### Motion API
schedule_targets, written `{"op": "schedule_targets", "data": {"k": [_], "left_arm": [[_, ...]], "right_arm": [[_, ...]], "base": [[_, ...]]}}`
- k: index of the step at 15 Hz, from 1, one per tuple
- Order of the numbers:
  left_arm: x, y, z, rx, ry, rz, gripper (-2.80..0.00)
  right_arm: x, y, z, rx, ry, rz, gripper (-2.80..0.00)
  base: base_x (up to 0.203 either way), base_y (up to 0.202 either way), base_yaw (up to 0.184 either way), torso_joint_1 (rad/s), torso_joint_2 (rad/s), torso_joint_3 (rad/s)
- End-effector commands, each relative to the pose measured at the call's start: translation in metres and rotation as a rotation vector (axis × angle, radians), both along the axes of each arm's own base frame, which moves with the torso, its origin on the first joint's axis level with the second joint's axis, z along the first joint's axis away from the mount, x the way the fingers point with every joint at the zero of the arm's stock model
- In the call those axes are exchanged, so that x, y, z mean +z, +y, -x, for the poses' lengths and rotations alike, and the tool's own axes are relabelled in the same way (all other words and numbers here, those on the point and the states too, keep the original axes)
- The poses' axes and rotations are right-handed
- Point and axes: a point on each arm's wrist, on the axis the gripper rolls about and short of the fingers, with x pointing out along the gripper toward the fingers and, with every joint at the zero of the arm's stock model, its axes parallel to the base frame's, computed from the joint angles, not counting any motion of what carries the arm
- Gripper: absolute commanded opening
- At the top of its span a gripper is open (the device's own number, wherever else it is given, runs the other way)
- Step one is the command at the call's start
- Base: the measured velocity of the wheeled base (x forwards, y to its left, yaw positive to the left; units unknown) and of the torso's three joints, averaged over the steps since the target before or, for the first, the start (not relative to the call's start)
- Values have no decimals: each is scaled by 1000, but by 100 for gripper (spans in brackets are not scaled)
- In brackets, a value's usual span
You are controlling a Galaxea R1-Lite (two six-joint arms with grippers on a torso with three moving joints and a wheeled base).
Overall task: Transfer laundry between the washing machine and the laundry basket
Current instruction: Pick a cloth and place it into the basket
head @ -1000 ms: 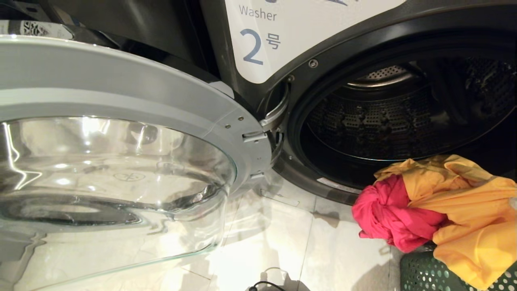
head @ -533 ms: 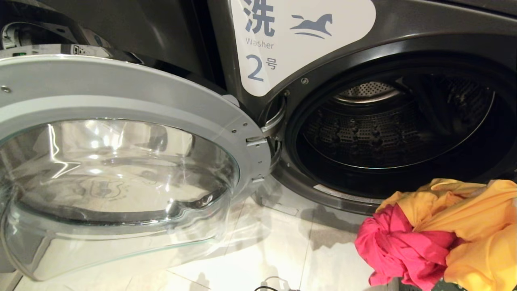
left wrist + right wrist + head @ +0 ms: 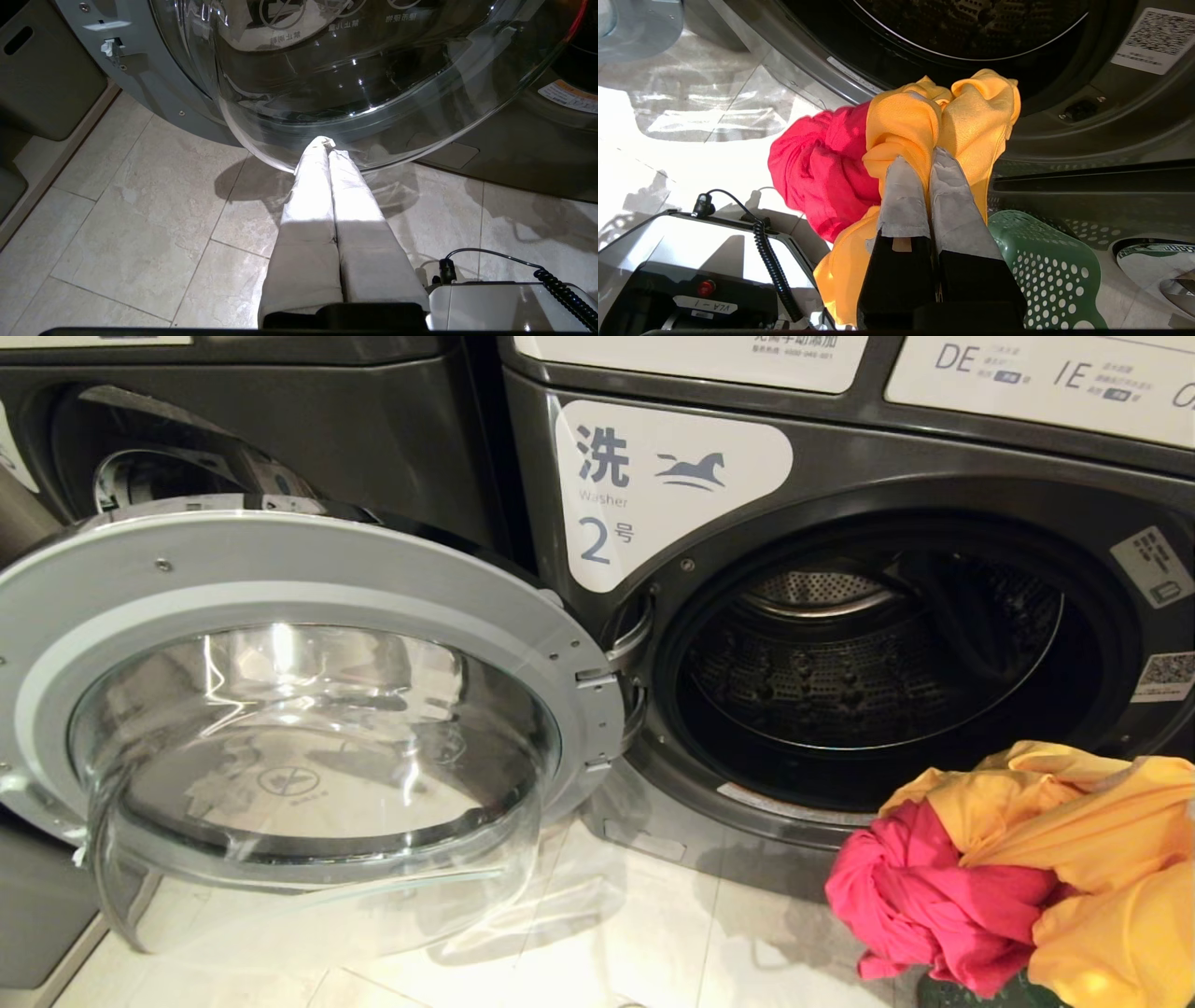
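**Laundry bunched in my right tool, washer 2 open**

Laundry notes, left to right. Glass door swung fully open, over the tiled floor. My left tool pinched shut on nothing, tips just before the door glass. Washing machine marked 2, drum dark. My right tool clamped on yellow-orange garment, magenta-red garment bundled alongside, above the laundry basket.

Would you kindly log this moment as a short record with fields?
washing machine: number 2
door: swung open to the left
drum: no garments visible inside
right gripper: shut on yellow cloth, held before the machine's opening
red cloth: hangs bunched with the yellow one
basket: green, below the cloths
left gripper: shut, empty, near the door glass
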Motion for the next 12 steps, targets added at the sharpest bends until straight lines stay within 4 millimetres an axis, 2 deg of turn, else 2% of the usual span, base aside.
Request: {"op": "schedule_targets", "data": {"k": [1,12], "left_arm": [[0,0,0,1,0,0,-280],[0,0,0,1,0,-1,-280]], "right_arm": [[-3,0,0,-4,8,11,-280],[-6,1,-1,-5,16,17,-280]], "base": [[0,0,0,4,2,198],[0,0,0,0,1,203]]}}
